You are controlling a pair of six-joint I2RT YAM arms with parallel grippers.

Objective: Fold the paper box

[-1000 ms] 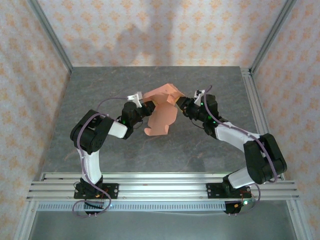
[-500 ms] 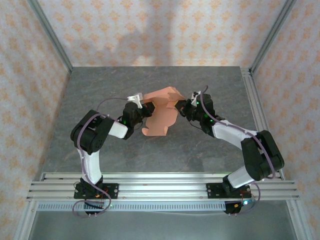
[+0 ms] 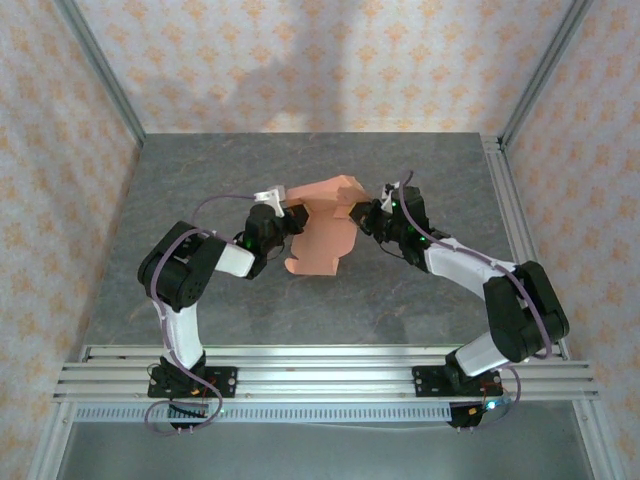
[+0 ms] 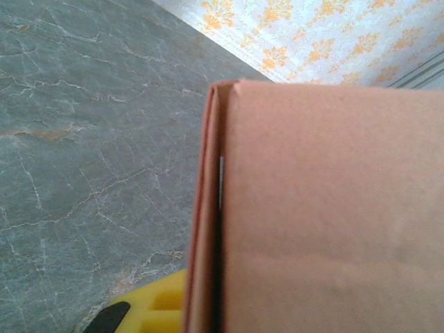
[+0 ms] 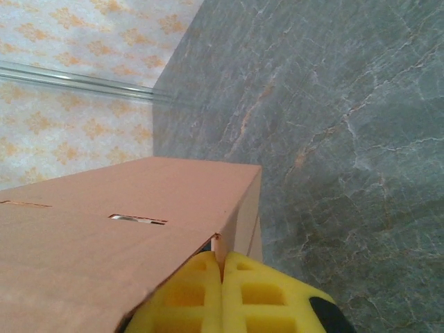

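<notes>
The grey marbled worktop (image 3: 200, 180) is bare from its patterned back wall (image 3: 300, 60) to the aluminium rail (image 3: 320, 365) at the near edge, with open surface on both sides of the arms (the side posts stand well apart from them). The paper box (image 3: 322, 225) hangs over the middle of the worktop, lifted between the two arms, its lower panel drooping toward the surface. The left end effector (image 3: 290, 222) is closed on the box's left edge; in the left wrist view a doubled card edge runs up beside a yellow finger (image 4: 149, 312). The right end effector (image 5: 222, 267) is pinched on a thin flap of the box, its yellow pads (image 5: 187, 298) pressed together.
</notes>
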